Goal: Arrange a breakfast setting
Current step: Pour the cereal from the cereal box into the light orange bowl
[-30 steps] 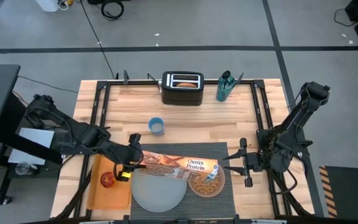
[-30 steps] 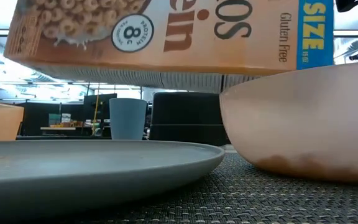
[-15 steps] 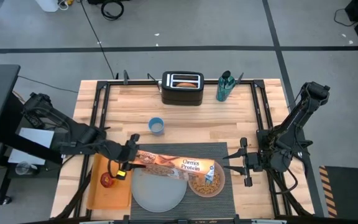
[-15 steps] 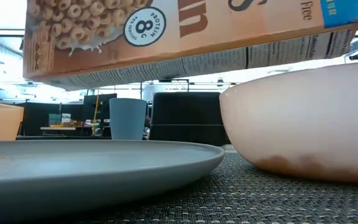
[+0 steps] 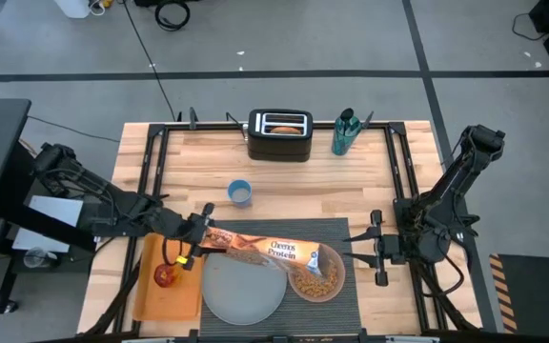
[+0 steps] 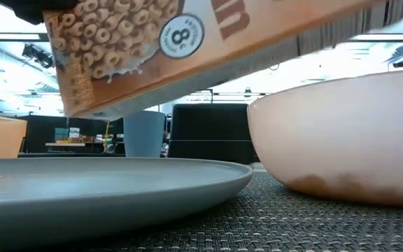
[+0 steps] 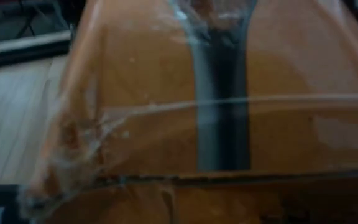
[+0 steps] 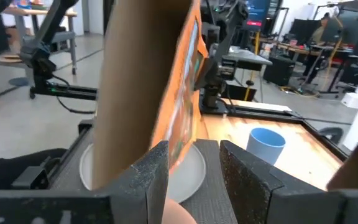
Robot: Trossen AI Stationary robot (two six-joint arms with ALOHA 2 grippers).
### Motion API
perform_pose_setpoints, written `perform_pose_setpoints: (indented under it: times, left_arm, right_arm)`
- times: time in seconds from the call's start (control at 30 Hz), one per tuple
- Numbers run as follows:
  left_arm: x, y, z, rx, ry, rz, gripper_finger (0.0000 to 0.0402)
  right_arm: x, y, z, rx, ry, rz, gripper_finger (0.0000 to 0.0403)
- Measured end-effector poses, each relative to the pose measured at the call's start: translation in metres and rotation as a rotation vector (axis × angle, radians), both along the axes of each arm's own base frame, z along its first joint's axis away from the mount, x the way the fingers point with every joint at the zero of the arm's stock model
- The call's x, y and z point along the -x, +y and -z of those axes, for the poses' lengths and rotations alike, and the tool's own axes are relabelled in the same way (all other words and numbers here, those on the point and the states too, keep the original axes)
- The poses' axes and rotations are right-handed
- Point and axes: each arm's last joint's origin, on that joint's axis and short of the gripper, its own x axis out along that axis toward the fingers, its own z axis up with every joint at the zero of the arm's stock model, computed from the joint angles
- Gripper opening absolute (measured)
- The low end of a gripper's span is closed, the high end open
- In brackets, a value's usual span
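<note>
My left gripper [image 5: 198, 243] is shut on the orange cereal box [image 5: 274, 252], which hangs tilted above the pale grey plate [image 5: 241, 295] and the pink bowl [image 5: 305, 286]. Both rest on the dark grey placemat [image 5: 351, 295]. Cereal lies in the bowl. The box fills the left wrist view [image 7: 216, 124] and the top of the low view [image 6: 208, 42]. My right gripper [image 5: 362, 251] is open and empty at the mat's right edge. The red apple [image 5: 165, 276] rests on an orange tray. I see no spoon. My left gripper holds the cereal box by its left end [image 5: 210, 240], coming roughly level from the table's left side, along the box's length. The box is lifted clear and tilted, its held end low and its far end higher over the bowl. The box hides the fingers in the wrist view.
A black toaster [image 5: 279, 135] with something brown in a slot and a teal container [image 5: 344, 131] stand at the far edge. A small blue cup [image 5: 240, 192] stands behind the mat. The orange tray [image 5: 151, 300] lies at the near left.
My left gripper has come down a little with the cereal box and tipped it. The box was level over the bowl; now its held end is lower and its bowl-side end has risen.
</note>
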Motion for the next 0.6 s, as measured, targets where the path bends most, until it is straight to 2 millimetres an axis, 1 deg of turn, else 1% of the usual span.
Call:
perform_pose_setpoints:
  times: [0.23, 0.33, 0.43, 0.5, 0.6]
  left_arm:
    - [0.01, 0.005, 0.019, 0.003, -0.16, 0.032, 0.0173]
    - [0.011, 0.009, 0.022, 0.012, -0.242, 0.026, 0.0173]
    - [0.011, 0.014, 0.025, 0.032, -0.281, 0.023, 0.0173]
    - [0.012, 0.017, 0.027, 0.042, -0.309, 0.011, 0.0173]
    - [0.014, 0.022, 0.025, 0.054, -0.402, -0.004, 0.0173]
  right_arm:
    - [0.006, 0.003, -0.007, 0.05, -0.051, 0.066, 0.0151]
    - [0.009, 0.004, -0.016, 0.087, -0.097, 0.087, 0.0151]
    - [0.01, 0.004, -0.023, 0.107, -0.135, 0.101, 0.0151]
    - [0.011, 0.003, -0.026, 0.12, -0.145, 0.112, 0.0151]
    - [0.01, 0.002, -0.027, 0.138, -0.145, 0.142, 0.0151]
